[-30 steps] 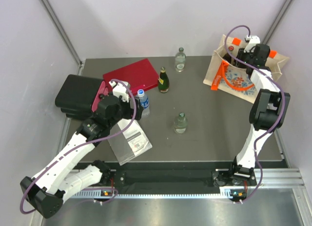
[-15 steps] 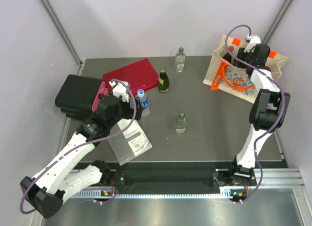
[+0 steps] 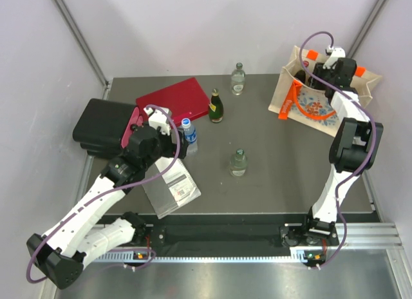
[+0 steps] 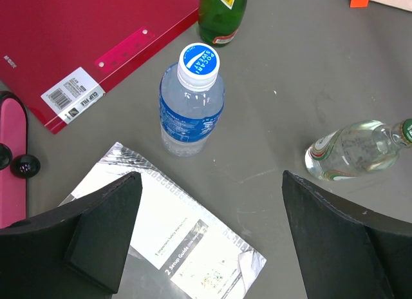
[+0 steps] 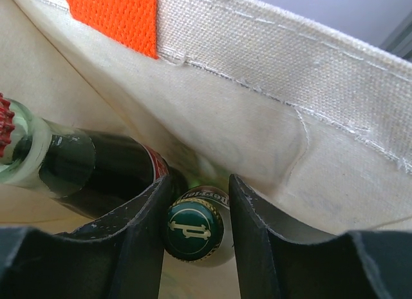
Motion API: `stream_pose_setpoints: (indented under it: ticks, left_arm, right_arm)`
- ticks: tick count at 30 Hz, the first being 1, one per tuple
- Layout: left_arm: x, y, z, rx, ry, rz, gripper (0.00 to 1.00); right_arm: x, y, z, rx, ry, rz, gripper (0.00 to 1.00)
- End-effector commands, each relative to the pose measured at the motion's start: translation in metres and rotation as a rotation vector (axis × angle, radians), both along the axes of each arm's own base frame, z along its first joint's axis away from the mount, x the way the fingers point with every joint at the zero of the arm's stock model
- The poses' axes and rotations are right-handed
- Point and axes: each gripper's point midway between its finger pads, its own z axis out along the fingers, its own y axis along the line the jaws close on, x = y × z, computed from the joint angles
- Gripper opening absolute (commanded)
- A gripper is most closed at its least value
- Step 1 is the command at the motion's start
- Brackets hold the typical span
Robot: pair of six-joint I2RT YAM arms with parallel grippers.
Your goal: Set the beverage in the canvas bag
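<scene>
The canvas bag (image 3: 309, 109) stands at the table's far right, beige with orange handles and a floral print. My right gripper (image 3: 320, 70) reaches down into it. In the right wrist view its fingers (image 5: 148, 228) stand a little apart around a green-capped bottle (image 5: 195, 229) inside the bag; the left finger touches the cap and a thin gap shows at the right finger. A dark bottle with a red cap (image 5: 77, 173) lies beside it in the bag (image 5: 270, 73). My left gripper (image 4: 209, 209) is open and empty above a pamphlet, near a blue-capped water bottle (image 4: 192, 102).
On the table stand the water bottle (image 3: 188, 135), a dark green bottle (image 3: 216, 106) and two clear glass bottles (image 3: 238, 78) (image 3: 238, 162). A red folder (image 3: 174, 100), a black case (image 3: 103, 126) and a silver pamphlet (image 3: 170, 186) lie at the left.
</scene>
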Motion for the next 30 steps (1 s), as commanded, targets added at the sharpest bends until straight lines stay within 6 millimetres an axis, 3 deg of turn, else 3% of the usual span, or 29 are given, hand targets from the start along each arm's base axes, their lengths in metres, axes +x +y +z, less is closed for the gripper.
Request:
stream_pose_setpoints:
  ticks: [1,11,19,27,30]
  left_arm:
    - [0.001,0.001,0.016,-0.029,-0.065,0.005,0.94]
    - [0.001,0.001,0.017,-0.028,-0.066,0.006,0.94]
    - [0.002,0.001,0.014,-0.022,-0.057,0.004,0.94]
    - [0.001,0.0,0.017,-0.027,-0.064,0.001,0.94]
    - [0.001,0.001,0.018,-0.03,-0.068,0.002,0.94]
  right_arm:
    - [0.004,-0.007,0.071,-0.006,-0.125,-0.039,0.42]
    - [-0.009,-0.016,0.115,-0.031,-0.165,-0.092,0.48]
    - [-0.017,-0.008,0.15,0.017,-0.224,-0.092,0.5]
    - [-0.038,-0.001,0.191,0.077,-0.27,-0.115,0.5]
    - [-0.05,0.014,0.212,0.117,-0.29,-0.106,0.51]
